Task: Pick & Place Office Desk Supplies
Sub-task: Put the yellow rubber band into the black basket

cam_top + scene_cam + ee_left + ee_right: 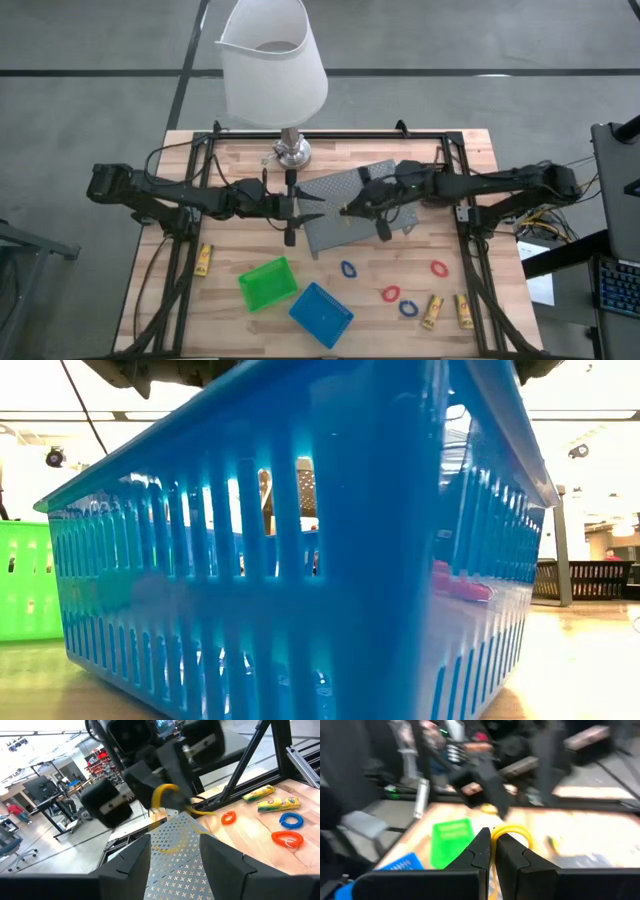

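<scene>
green bin (pixel 267 283) + blue bin (pixel 321 313) near front edge, upright | yellow sticks (pixel 448 311), red/blue loops (pixel 398 297) front-right | rubber band (pixel 511 834) pinched, off bench

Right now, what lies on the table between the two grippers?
In the high view, the grey perforated metal tray lies between the open left gripper and the shut right gripper, which pinches a yellow rubber band over it.

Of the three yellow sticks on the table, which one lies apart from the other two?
The yellow stick by the table's left edge, beside the green bin. The other two lie close together near the right front corner, next to the red and blue loops.
</scene>
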You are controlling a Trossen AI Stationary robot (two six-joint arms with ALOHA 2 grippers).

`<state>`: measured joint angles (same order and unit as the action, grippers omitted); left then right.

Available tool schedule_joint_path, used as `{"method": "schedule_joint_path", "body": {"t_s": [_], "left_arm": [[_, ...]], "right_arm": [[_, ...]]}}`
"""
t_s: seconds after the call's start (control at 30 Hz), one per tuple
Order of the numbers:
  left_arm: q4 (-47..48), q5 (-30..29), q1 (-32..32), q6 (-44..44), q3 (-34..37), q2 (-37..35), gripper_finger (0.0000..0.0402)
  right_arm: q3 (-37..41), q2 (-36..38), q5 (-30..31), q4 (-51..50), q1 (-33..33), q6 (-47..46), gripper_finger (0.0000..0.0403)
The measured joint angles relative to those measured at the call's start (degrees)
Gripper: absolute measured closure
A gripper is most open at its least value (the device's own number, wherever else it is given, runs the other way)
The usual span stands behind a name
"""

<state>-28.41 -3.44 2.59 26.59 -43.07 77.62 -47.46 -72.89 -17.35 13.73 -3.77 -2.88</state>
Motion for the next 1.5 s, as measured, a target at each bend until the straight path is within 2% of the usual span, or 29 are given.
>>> {"method": "schedule_joint_path", "body": {"t_s": [0.2, 0.3, 0.5, 0.67, 0.73, 1.03, 1.23, 1.37, 1.5], "left_arm": [[0.29, 0.00, 0.00, -0.02, 0.22, 0.00, 0.0228], [1.88, 0.00, 0.00, -0.02, 0.24, 0.00, 0.0228], [2.73, 0.00, -0.02, -0.02, 0.24, 0.00, 0.0229], [2.67, 0.00, -0.02, -0.04, 0.24, 0.00, 0.0228], [2.54, 0.00, -0.02, -0.04, 0.24, 0.00, 0.0229], [2.52, 0.00, -0.02, -0.06, 0.24, 0.00, 0.0228], [2.53, 0.00, -0.04, -0.09, 0.24, 0.00, 0.0229], [2.53, 0.00, -0.04, -0.17, 0.24, 0.00, 0.0229], [2.54, 0.00, -0.04, -0.17, 0.24, 0.00, 0.0228]], "right_arm": [[0.00, 11.43, 13.35, -18.55, -0.02, -2.30, 0.0390], [0.00, 17.12, 20.49, -27.98, 0.00, -8.05, 0.0390], [0.00, 26.83, 30.51, -46.49, 0.02, -17.93, 0.0390], [0.00, 31.38, 46.09, -58.15, -0.04, -30.36, 0.0390], [0.00, 32.23, 49.30, -63.13, -0.04, -36.36, 0.0390], [0.00, 30.77, 50.42, -79.52, -0.17, -55.07, 0.0390], [0.00, 28.15, 50.11, -88.84, -3.28, -65.02, 0.0390], [0.05, 27.21, 48.88, -91.95, -7.00, -66.85, 0.0390], [0.53, 26.72, 47.00, -91.12, -11.46, -63.76, 0.0390]]}}
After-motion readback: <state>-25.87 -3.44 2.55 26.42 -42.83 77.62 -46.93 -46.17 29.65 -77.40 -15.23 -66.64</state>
